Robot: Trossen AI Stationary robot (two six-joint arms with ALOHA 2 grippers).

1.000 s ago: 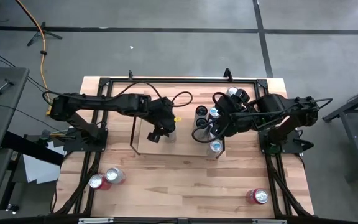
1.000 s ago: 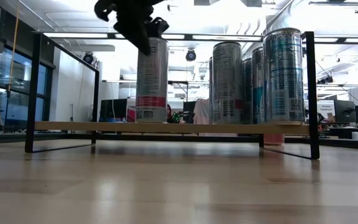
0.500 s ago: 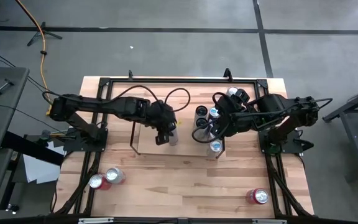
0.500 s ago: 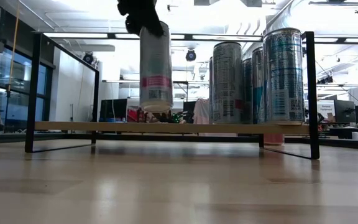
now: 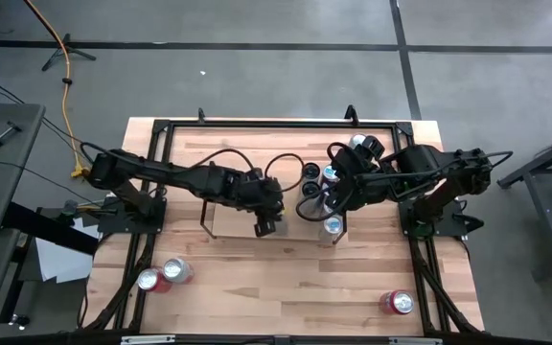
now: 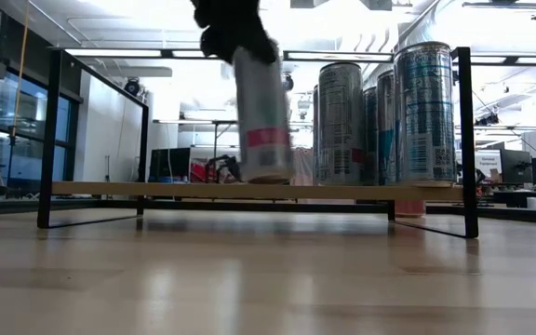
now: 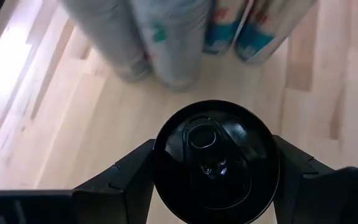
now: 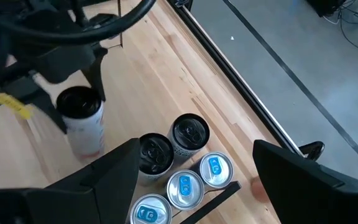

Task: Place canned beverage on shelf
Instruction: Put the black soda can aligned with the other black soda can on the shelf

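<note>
since the earlier frame the left arm has carried its slim can (image 6: 263,116) rightward along the shelf (image 6: 249,190), now tilted just above the board. tipping it onto the can cluster (image 6: 380,112) is the risk. left gripper (image 5: 265,218) clamps its top; right gripper (image 5: 331,203) hangs open over the cluster.

Black-topped can (image 7: 215,158) clamped in left gripper (image 7: 213,180), cans (image 7: 166,37) on wooden board (image 7: 92,137)

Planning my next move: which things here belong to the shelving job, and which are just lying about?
In the job:
- silver can, held by the left pincer
- shelf
- cans already grouped on it
- right pincer, open above that group

Lying about:
- two red cans, near left tabletop
- one red can, near right
</note>
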